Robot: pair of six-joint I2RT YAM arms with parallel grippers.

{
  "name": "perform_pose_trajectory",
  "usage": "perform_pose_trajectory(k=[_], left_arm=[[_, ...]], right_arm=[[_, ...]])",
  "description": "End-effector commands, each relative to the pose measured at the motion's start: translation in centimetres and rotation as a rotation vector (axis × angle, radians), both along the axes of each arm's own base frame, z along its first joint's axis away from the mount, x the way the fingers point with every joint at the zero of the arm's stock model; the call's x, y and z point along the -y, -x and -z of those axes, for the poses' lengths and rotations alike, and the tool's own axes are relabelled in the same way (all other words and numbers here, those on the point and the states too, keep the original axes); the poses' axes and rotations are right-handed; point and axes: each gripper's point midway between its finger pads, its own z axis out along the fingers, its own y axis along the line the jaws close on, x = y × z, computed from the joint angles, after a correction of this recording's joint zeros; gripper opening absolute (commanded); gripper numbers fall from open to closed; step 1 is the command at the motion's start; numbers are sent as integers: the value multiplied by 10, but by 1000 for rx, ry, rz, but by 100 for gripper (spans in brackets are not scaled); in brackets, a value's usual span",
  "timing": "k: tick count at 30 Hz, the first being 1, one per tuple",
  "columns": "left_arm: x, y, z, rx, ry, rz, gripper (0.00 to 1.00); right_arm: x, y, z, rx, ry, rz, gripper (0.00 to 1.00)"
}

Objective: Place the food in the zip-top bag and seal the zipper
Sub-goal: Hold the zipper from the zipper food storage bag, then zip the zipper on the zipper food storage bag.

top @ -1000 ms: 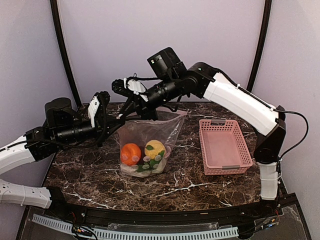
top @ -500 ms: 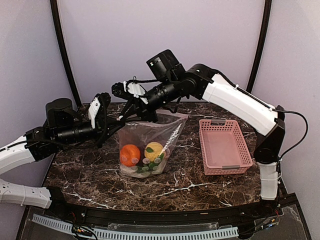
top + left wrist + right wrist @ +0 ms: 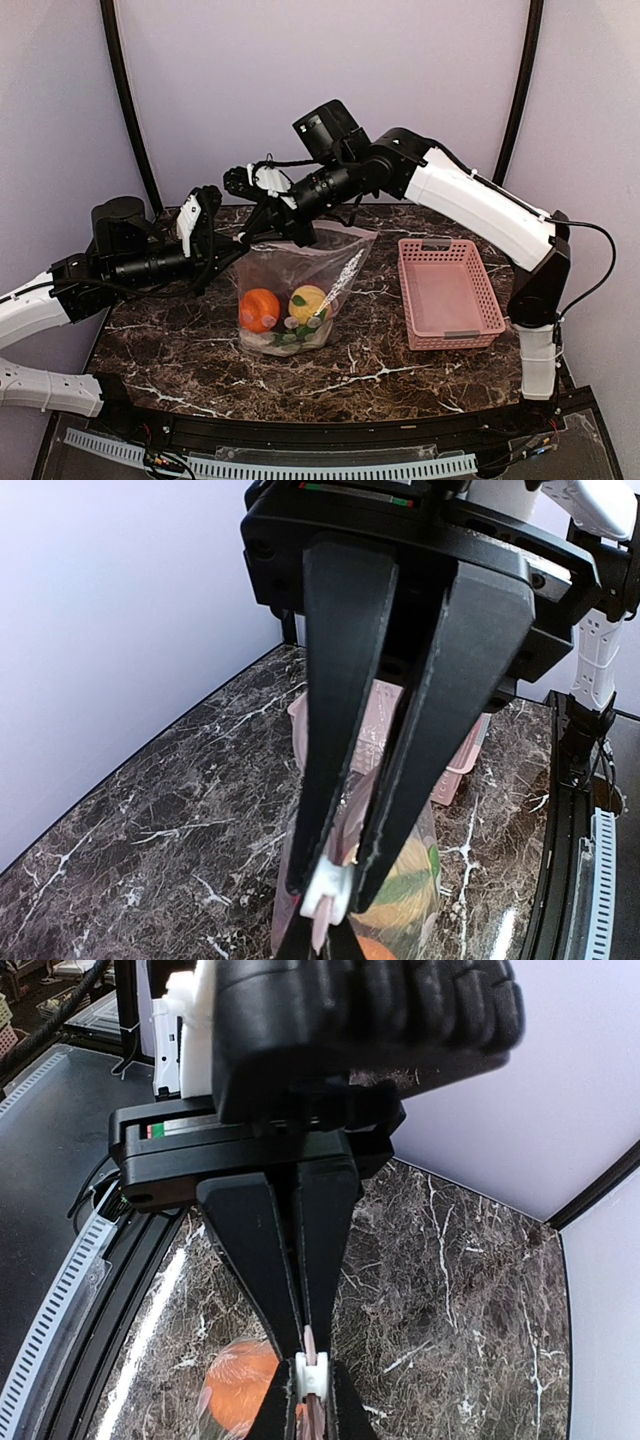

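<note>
The left tool (image 3: pixel 337 882) is pinched shut on the zipper (image 3: pixel 322 898) of the bag (image 3: pixel 300 268). The right tool (image 3: pixel 312 1365) is clamped on the same strip just beside it, at the bag's 10 o'clock corner. The bag hangs upright from both at mid-worktop (image 3: pixel 190 345), with the food (image 3: pixel 262 308) at its bottom, orange and yellow pieces showing. A pink basket (image 3: pixel 450 340) sits at its 3 o'clock.

A lab test booth: plain lilac walls (image 3: pixel 320 80), black corner posts (image 3: pixel 125 100), marble-patterned table (image 3: pixel 200 355) edged with cable duct (image 3: pixel 300 467).
</note>
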Motion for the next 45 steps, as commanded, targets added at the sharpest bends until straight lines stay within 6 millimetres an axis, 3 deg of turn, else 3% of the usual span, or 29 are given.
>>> perform_pose_trajectory(k=[1,12,21,34,45], left_arm=[[-10,-2,-17,44,42,-41,1],[-30,-4,-8,65,30,-127,1],[-30,-7,2,52,10,-137,1],[-36,-19,10,61,-5,-210,1],[-40,-20,16,47,-8,-225,1]], right_arm=[[7,1,9,22,43,12,0],[42,-35,11,63,97,125,0],[85,-59,21,46,154,232,0],[151,-83,41,10,226,372,0],[182,-97,57,-4,272,435,0]])
